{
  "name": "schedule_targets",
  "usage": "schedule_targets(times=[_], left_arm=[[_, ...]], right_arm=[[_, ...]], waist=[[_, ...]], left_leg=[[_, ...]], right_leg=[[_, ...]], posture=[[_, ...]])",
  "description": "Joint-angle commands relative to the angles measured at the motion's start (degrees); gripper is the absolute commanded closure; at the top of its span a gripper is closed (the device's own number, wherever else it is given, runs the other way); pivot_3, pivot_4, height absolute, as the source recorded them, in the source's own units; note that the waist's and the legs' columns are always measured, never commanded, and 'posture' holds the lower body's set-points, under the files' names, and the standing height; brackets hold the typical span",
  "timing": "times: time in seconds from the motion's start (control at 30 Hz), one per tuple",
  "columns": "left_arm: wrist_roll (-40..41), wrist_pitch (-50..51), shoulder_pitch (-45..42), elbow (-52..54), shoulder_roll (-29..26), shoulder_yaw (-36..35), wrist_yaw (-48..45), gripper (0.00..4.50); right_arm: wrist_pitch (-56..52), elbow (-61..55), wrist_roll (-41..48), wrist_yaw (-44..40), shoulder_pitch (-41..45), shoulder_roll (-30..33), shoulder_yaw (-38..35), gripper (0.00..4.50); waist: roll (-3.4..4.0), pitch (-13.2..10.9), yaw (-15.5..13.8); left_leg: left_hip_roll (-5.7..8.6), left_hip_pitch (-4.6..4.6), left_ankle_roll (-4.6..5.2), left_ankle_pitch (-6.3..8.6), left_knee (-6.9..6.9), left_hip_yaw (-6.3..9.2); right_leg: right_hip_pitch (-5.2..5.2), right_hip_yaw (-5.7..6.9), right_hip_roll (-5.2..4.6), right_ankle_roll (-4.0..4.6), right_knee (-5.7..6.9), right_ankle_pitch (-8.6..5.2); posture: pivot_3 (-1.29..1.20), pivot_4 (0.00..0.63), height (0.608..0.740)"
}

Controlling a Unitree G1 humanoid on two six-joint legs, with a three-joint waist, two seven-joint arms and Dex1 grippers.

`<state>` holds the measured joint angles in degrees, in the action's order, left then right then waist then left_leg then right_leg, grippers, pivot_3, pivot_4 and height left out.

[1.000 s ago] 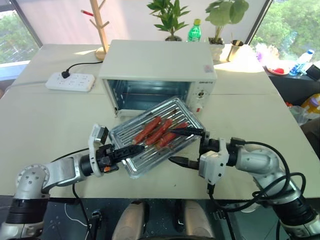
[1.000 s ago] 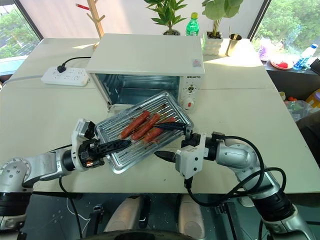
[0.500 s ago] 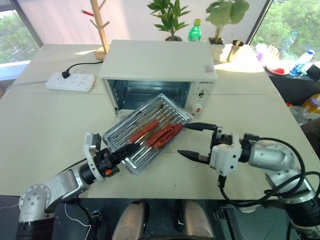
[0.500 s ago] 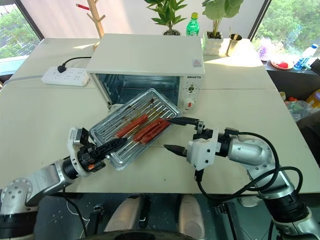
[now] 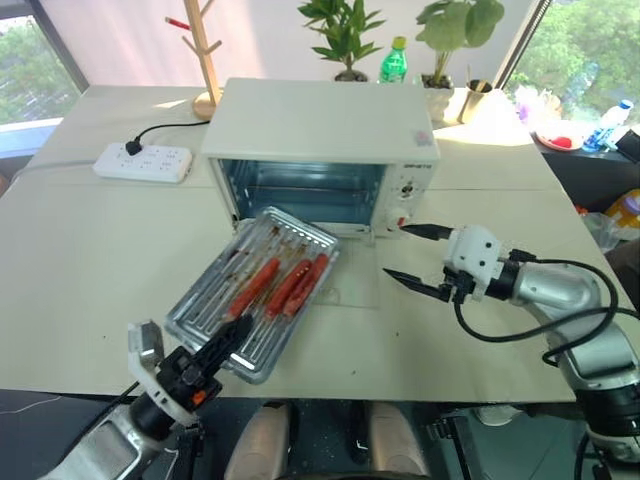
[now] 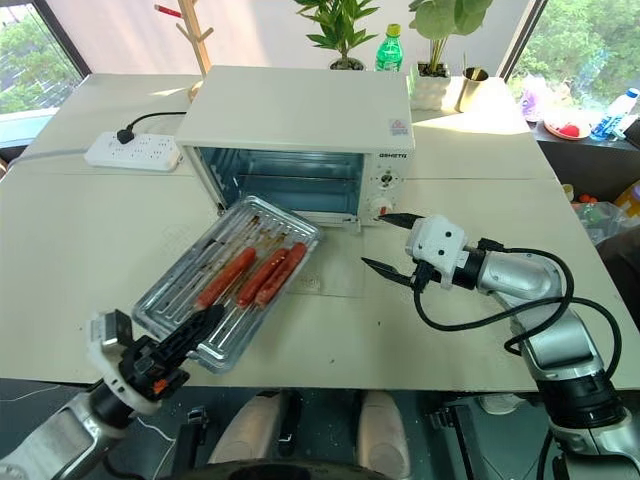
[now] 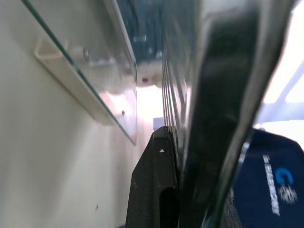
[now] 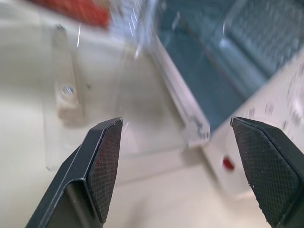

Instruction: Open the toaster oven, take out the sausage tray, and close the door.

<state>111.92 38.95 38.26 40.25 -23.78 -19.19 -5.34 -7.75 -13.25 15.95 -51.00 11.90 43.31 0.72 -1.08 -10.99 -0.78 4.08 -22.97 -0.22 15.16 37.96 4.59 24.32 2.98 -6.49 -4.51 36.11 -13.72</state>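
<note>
Jaws: our left gripper point(image 5: 222, 352) clenches the ribbed, shiny sausage tray point(image 5: 255, 290) at 7 o'clock; our right gripper point(image 5: 412, 254) gapes beside the boxy white toaster oven point(image 5: 325, 130).

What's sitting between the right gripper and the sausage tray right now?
The open glass door lies flat on the table there. Seen in the right eye view, it spans the stretch between the right gripper and the sausage tray; nothing else lies there.

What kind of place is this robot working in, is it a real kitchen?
Probably not a kitchen: it looks like an office or lab demo space. The toaster oven sits on a plain pale table beside a power strip, with potted plants and big windows behind.
</note>
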Motion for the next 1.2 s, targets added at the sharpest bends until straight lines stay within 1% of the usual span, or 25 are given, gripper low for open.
schedule_targets(times=[0.03, 0.23, 0.33, 0.47, 0.57, 0.63, 0.87, 0.97, 1.2], left_arm=[[1.1, -6.3, 6.1, 6.6, 0.7, -1.5, -2.7, 4.5], [1.1, -14.0, 15.8, 11.2, 2.4, -0.8, -6.3, 4.5], [1.1, -16.2, 18.7, 12.3, 3.2, -0.1, -7.6, 4.5], [1.1, -17.9, 23.9, 12.1, 6.4, -1.9, -11.4, 4.5], [1.1, -18.5, 27.4, 11.1, 8.1, -4.5, -14.5, 4.5], [1.1, -18.4, 29.1, 9.4, 8.9, -7.6, -16.9, 4.5], [1.1, -17.2, 29.0, 5.0, 11.5, -14.8, -19.9, 4.5], [1.1, -16.4, 26.8, 2.4, 11.8, -18.4, -19.8, 4.5], [1.1, -12.5, 23.6, 0.5, 11.3, -20.4, -18.1, 4.5]], right_arm=[[0.4, 3.1, -0.2, -1.7, 1.3, -1.0, 1.0, 0.78], [1.1, 9.5, -2.2, -3.9, 3.8, -2.5, 3.7, 0.78], [2.0, 11.7, -2.8, -5.3, 4.7, -3.0, 4.5, 0.78], [1.9, 14.0, -3.8, -6.9, 5.7, -4.0, 6.5, 0.78], [1.3, 15.6, -4.1, -7.7, 6.9, -4.8, 7.1, 0.78], [0.8, 15.9, -4.2, -7.8, 7.9, -5.6, 7.7, 0.78], [-2.0, 14.5, -3.9, -8.0, 9.5, -8.0, 8.6, 0.78], [-3.7, 14.2, -3.4, -7.6, 10.9, -9.3, 8.3, 0.78], [-7.2, 13.5, -0.8, -4.7, 15.6, -11.6, 4.5, 0.78]], waist=[[0.02, 0.0, 0.1], [0.06, 0.0, 0.0], [0.09, -0.1, 0.0], [0.04, -0.1, 0.2], [0.05, -0.1, 0.1], [0.04, -0.1, 0.1], [-0.06, -0.2, 0.1], [-0.04, -0.2, 0.1], [-0.06, -0.2, 0.5]], left_leg=[[0.01, -0.06, 0.02, 0.01, 0.0, -0.03], [0.01, -0.22, 0.07, 0.04, 0.02, -0.09], [0.0, -0.26, 0.06, 0.04, 0.03, -0.09], [0.0, -0.28, 0.1, 0.07, 0.03, -0.1], [-0.01, -0.32, 0.14, 0.09, 0.03, -0.11], [-0.01, -0.33, 0.14, 0.09, 0.03, -0.11], [-0.02, -0.36, 0.15, 0.1, 0.03, -0.1], [-0.02, -0.37, 0.15, 0.1, 0.04, -0.1], [-0.02, -0.37, 0.15, 0.1, 0.04, -0.1]], right_leg=[[0.06, 0.0, -0.02, 0.0, -0.01, 0.0], [0.14, 0.02, -0.04, 0.0, -0.1, 0.0], [0.14, 0.05, -0.05, -0.02, -0.11, -0.01], [0.15, 0.07, -0.05, -0.06, -0.15, -0.04], [0.21, 0.07, -0.05, -0.1, -0.14, -0.06], [0.22, 0.08, -0.04, -0.1, -0.14, -0.06], [0.23, 0.09, -0.04, -0.2, -0.15, -0.12], [0.23, 0.09, -0.04, -0.2, -0.16, -0.12], [0.27, 0.1, -0.03, -0.13, -0.14, -0.08]], posture=[[0.0, 0.15, 0.717], [0.0, 0.15, 0.717], [0.0, 0.15, 0.717], [0.0, 0.15, 0.717], [0.0, 0.15, 0.717], [0.0, 0.15, 0.717], [0.0, 0.15, 0.717], [0.0, 0.15, 0.717], [0.0, 0.15, 0.717]])
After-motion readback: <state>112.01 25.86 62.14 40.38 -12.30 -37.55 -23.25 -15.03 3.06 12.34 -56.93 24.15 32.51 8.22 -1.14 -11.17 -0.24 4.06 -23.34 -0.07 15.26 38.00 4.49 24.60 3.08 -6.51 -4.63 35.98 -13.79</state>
